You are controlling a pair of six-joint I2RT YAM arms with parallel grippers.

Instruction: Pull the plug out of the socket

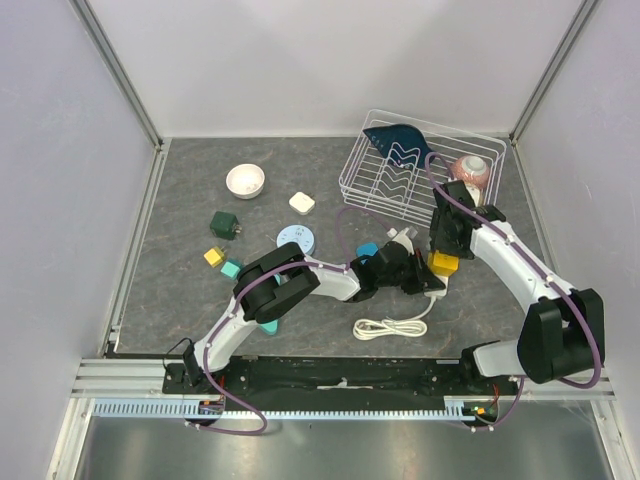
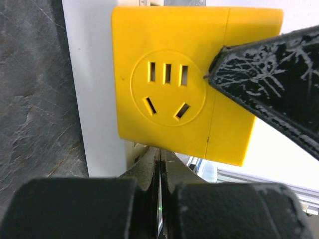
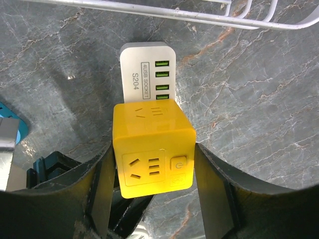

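Observation:
A yellow cube plug point(image 1: 443, 264) sits plugged into the end of a white socket strip point(image 1: 402, 238) near the table's middle right. In the right wrist view the cube point(image 3: 152, 149) stands on the strip point(image 3: 147, 74), which is labelled with four USB ports. My right gripper point(image 3: 153, 152) is shut on the cube, one finger on each side. My left gripper point(image 1: 400, 272) is shut, its tips point(image 2: 159, 164) down against the strip point(image 2: 92, 99) right beside the cube point(image 2: 169, 84). A right finger point(image 2: 269, 84) rests on the cube's side.
A white wire rack point(image 1: 420, 165) stands just behind, holding a dark blue item point(image 1: 395, 140); a pink cup point(image 1: 472, 170) is beside it. The strip's white cable coil point(image 1: 390, 326) lies in front. A white bowl point(image 1: 245, 180), a white adapter point(image 1: 301, 203) and small coloured blocks point(image 1: 224, 224) lie left.

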